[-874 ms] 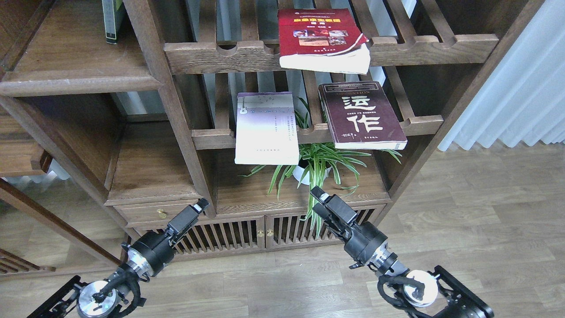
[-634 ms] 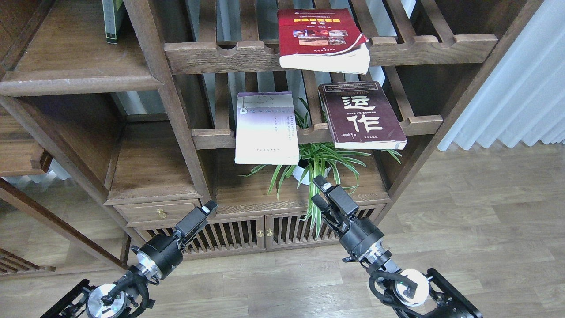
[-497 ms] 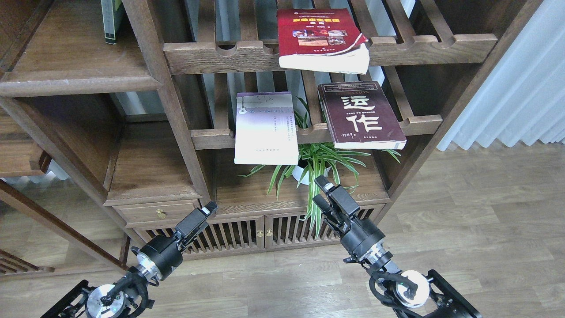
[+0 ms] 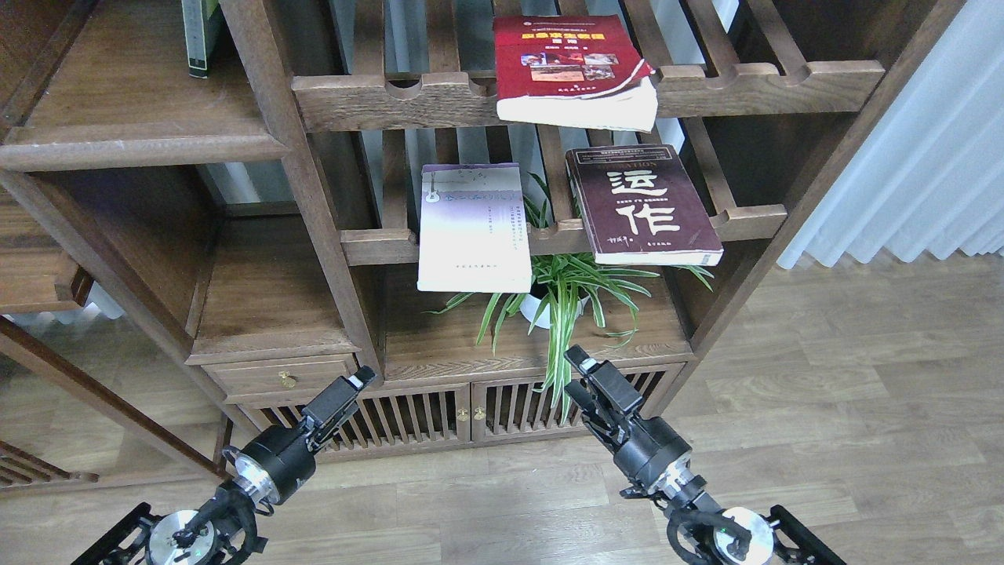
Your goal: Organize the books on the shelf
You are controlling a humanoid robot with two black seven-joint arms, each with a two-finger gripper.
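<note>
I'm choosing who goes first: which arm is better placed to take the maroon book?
Right, probably. The right gripper sits almost under the maroon book, which overhangs its slatted rack. The left gripper is farther left, nearer the lavender book.

The wood-plank floor (image 4: 847,377) carries the large wooden bookcase (image 4: 314,235); its slatted cabinet base (image 4: 439,420) stands on it.

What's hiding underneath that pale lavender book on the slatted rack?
Under the pale lavender book, a potted spider plant stands one level down, its leaves poking out past the book's lower edge. The book covers part of the leaves; the white pot shows only partly.
</note>
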